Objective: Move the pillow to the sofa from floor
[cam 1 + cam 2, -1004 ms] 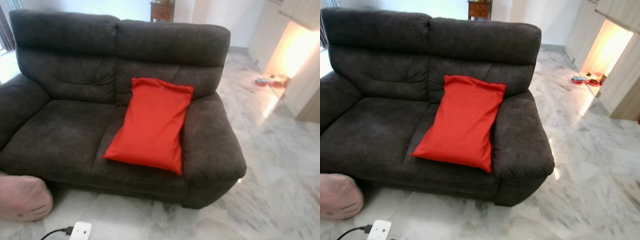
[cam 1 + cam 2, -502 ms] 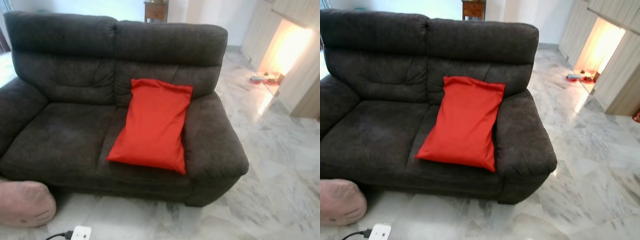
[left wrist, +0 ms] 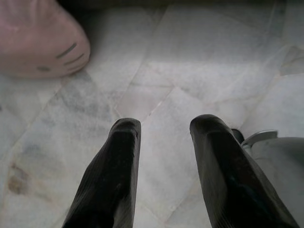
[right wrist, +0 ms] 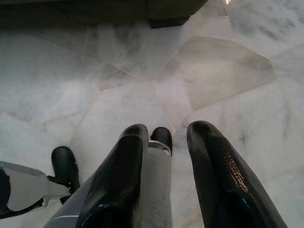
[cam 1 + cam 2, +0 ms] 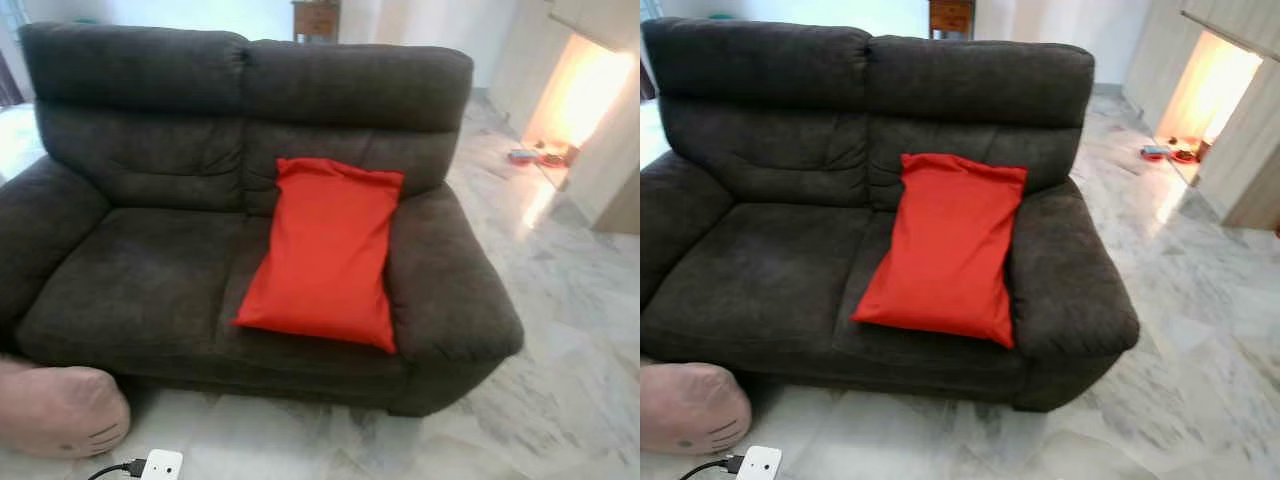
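Note:
A red pillow (image 5: pixel 325 250) leans upright on the right seat of the dark grey sofa (image 5: pixel 140 270), against its backrest and right armrest. A pink pillow with a drawn face (image 5: pixel 62 410) lies on the marble floor at the sofa's front left corner, and also appears in the left wrist view (image 3: pixel 40 40). My left gripper (image 3: pixel 164 126) hangs open over bare floor, a short way from the pink pillow. My right gripper (image 4: pixel 166 130) is open too, pointing down at the floor near the sofa's base.
A white part of my left arm with a black cable shows in view beside the pink pillow. Open marble floor (image 5: pixel 580 340) stretches to the right. A lit niche with small items (image 5: pixel 540 155) is at the far right. A wooden cabinet (image 5: pixel 318 18) stands behind the sofa.
The camera has shifted, so the sofa and red pillow sit slightly further right in view and more of the pink pillow shows. Nothing on the sofa or floor has itself moved.

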Controlling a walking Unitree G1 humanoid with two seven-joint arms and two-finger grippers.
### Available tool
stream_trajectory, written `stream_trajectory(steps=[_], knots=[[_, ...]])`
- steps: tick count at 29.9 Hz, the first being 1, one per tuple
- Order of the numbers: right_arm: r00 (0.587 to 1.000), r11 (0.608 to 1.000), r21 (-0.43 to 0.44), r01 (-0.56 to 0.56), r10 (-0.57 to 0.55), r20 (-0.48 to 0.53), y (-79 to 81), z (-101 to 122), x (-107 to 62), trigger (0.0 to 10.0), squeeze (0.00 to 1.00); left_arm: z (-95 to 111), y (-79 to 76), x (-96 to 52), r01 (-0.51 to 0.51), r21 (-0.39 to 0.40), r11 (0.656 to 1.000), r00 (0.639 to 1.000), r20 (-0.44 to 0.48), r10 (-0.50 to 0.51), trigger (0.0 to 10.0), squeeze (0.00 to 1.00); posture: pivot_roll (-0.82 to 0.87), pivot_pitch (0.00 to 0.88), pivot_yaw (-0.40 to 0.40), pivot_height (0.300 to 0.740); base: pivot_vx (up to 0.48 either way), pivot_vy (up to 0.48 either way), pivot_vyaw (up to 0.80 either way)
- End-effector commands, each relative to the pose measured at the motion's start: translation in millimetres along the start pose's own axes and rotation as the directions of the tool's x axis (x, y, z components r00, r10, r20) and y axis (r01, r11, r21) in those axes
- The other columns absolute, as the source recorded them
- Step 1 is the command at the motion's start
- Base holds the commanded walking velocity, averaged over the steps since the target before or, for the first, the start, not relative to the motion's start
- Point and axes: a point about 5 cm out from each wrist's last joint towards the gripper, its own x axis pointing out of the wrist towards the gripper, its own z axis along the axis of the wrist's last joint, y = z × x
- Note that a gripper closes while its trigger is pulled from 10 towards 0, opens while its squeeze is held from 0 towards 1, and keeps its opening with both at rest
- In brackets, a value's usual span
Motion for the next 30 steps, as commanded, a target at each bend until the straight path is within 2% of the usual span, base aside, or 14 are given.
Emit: stream_trajectory(steps=[1,17,30], knots=[[1.000,1.000,0.002,-0.006,0.006,-0.016,1.4,-3.4,-0.8,10.0,0.00,0.4,-4.0,0.7,0.014,0.004,1.000,1.000,-0.011,-0.014,10.0,0.00,0.06,0.000,-0.022,0.740,0.000,0.476,0.00],[1.000,1.000,0.005,-0.013,0.013,-0.015,1.5,-3.4,-0.8,10.0,0.00,4.8,-12.4,1.8,0.024,0.007,1.000,1.000,0.005,-0.024,10.0,0.00,0.06,0.000,-0.024,0.740,0.000,0.473,0.00],[1.000,1.000,0.008,-0.019,0.019,-0.014,2.2,-3.2,-0.7,10.0,0.00,5.6,-13.0,1.7,0.025,0.006,1.000,1.000,0.015,-0.025,10.0,0.00,0.06,0.000,-0.023,0.740,0.000,0.469,0.00]])
